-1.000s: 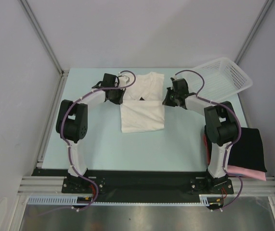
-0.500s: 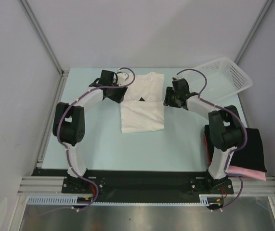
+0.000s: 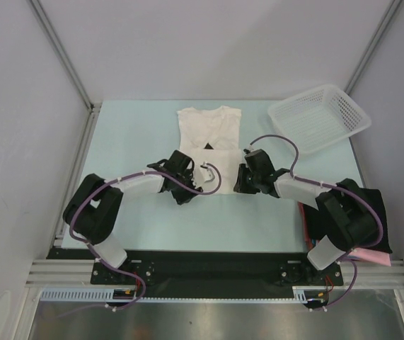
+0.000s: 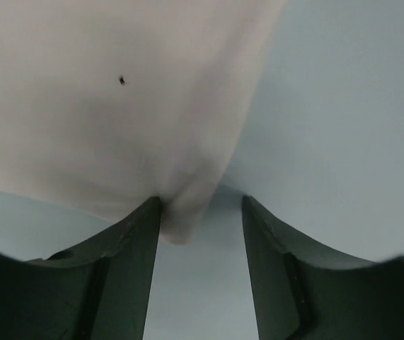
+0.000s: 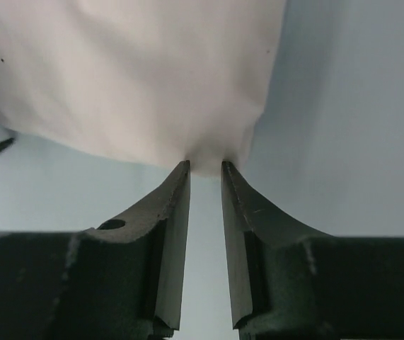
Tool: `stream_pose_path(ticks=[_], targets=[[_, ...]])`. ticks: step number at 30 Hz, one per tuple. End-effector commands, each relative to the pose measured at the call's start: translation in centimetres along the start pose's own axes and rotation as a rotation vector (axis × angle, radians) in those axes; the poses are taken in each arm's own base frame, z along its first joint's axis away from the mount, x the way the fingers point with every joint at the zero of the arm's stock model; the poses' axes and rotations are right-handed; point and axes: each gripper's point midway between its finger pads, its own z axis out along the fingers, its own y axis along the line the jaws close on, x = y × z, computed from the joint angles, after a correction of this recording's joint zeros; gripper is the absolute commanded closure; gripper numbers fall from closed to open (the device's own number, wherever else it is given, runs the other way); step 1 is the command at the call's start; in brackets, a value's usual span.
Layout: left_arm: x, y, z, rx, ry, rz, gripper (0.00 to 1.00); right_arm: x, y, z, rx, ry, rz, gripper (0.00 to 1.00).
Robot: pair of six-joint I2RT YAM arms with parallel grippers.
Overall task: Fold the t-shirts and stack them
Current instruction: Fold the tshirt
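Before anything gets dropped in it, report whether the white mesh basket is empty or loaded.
Empty. In the top view the basket shows only its bare mesh floor and walls, with no cloth inside.

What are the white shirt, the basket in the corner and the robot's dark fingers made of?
The white t-shirt looks like soft, matte knit cloth, likely cotton: it drapes and creases. The basket looks like rigid white plastic with moulded mesh walls. The fingers of the right gripper look hard, dark and faintly glossy, probably plastic, though coated metal is possible.
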Motion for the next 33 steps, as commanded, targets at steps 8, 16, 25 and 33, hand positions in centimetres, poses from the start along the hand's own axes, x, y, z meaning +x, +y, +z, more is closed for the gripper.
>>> stream_pose_path(ticks=[8,16,25,33], targets=[[3.7,0.1,0.0,-0.011,0.085,0.154,0.55,2.4,-3.6,0.6,0.089,0.055,0.080,0.74],[1.5,2.9,-2.0,-0.155,0.023,0.254,0.42,1.9,-1.5,-2.1,0.025,0.019,-0.011,0.50],[1.6,1.7,0.5,-0.096,0.025,0.225,0.49,1.4,-1.4,2.0,0.016,0.025,0.050,0.48],[1.4,0.3,0.5,-0.075,0.001,0.162,0.99,0.2,-0.7,1.9,-0.030,-0.006,0.086,1.00]])
